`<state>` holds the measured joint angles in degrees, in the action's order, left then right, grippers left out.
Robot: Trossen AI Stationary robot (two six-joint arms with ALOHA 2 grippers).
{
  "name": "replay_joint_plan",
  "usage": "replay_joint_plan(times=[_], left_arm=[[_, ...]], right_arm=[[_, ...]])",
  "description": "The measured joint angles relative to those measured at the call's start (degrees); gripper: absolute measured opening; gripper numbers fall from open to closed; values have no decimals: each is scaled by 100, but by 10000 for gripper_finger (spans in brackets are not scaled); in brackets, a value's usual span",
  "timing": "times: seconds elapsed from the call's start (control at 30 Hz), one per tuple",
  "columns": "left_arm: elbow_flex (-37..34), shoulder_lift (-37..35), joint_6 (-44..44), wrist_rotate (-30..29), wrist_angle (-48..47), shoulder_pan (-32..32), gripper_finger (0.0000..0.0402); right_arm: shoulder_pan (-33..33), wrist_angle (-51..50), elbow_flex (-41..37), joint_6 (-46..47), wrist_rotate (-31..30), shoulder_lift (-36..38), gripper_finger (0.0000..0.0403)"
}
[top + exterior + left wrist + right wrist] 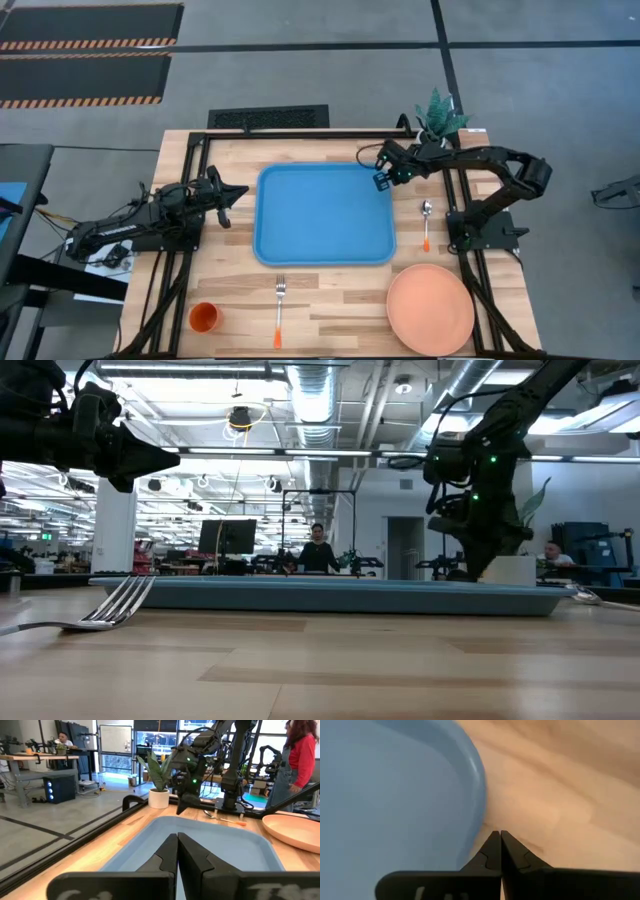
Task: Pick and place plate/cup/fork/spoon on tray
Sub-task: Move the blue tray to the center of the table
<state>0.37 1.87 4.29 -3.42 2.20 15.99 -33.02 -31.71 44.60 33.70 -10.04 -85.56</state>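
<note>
Nothing was on the blue tray (325, 215) at this point — it sat bare in the middle of the wooden surface (330, 300), so the job had not got past its opening step. The right hand (383, 180) hung just over the tray's far right corner, fingers pinched tight together and holding nothing; its wrist view showed only the tray rim and bare wood beneath. The left hand (237, 192) hovered just beside the tray's left edge, likewise closed and empty.

All four pieces lay off the tray. The spoon (426, 222) rested just right of it, nearest the right hand. The salmon plate (430, 308) sat at the near right corner of the surface, the fork (279, 308) lay near the front edge below the tray, and the little orange cup (204, 317) stood at the near left.

By my reckoning the next move called for one hand to open, swing over a piece — the spoon looked the handiest for the right — and drop low enough to pinch its thin handle off the wood.
</note>
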Motion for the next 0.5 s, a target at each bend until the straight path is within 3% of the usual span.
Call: replay_joint_plan(times=[0.5], left_arm=[[-1,2,0,2,2,0,0]], right_arm=[[841,-478,0,703,564,0,8]])
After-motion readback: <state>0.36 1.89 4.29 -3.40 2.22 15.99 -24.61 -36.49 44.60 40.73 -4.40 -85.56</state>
